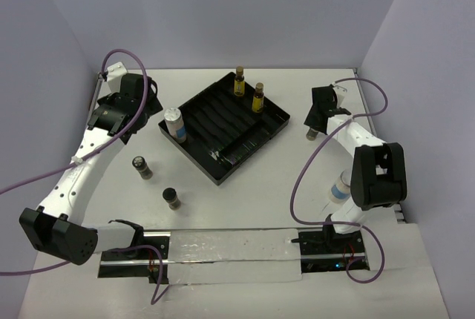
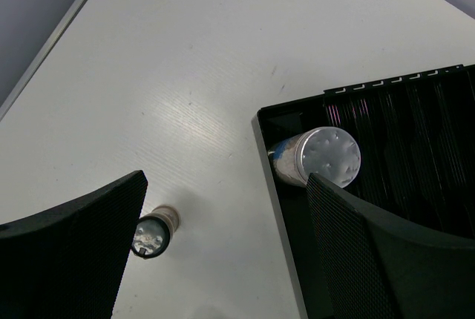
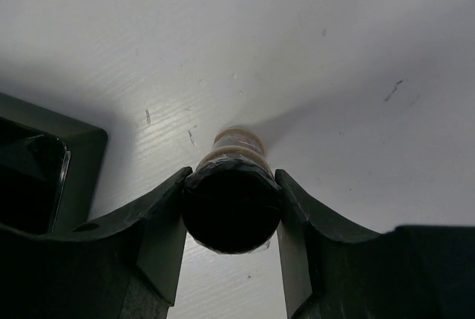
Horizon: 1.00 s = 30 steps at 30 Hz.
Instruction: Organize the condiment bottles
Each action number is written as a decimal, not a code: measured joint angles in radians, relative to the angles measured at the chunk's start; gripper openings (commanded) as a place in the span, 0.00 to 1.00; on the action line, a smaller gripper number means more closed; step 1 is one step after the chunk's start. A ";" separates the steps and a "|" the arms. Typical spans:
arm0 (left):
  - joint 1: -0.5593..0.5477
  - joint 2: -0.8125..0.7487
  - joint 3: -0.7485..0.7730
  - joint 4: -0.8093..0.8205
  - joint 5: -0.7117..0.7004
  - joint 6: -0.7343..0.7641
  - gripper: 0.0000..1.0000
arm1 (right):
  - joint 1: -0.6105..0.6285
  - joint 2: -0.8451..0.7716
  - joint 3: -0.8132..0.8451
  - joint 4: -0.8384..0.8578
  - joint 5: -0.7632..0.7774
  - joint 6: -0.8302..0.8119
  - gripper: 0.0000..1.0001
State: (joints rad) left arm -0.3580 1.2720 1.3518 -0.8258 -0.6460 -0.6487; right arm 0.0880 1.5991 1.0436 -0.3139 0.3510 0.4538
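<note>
My right gripper (image 3: 231,185) is shut on the black cap of a small bottle (image 3: 231,208) that stands on the table right of the black ridged tray (image 1: 223,157). From above, this bottle (image 1: 312,135) shows just under the right gripper (image 1: 315,122). Two amber bottles (image 1: 239,81) (image 1: 257,98) stand in the tray's far corner. A white-lidded bottle (image 1: 175,124) (image 2: 319,157) stands in its left corner. My left gripper (image 1: 141,115) (image 2: 223,260) hangs open above the table left of the tray, holding nothing. Two short dark bottles (image 1: 142,167) (image 1: 172,198) stand on the table.
Another white-lidded, blue-labelled bottle (image 1: 341,187) stands near the right arm's base, partly hidden by the arm. Purple cables loop beside both arms. The tray's rim (image 2: 271,185) runs close to the left gripper's right finger (image 2: 386,260).
</note>
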 measured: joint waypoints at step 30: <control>0.000 0.000 0.001 0.000 0.001 -0.023 0.97 | 0.245 -0.279 0.127 -0.122 -0.043 -0.062 0.09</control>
State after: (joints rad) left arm -0.3580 1.2724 1.3525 -0.8261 -0.6453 -0.6716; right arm 0.3333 1.3199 1.1709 -0.4362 0.3077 0.3917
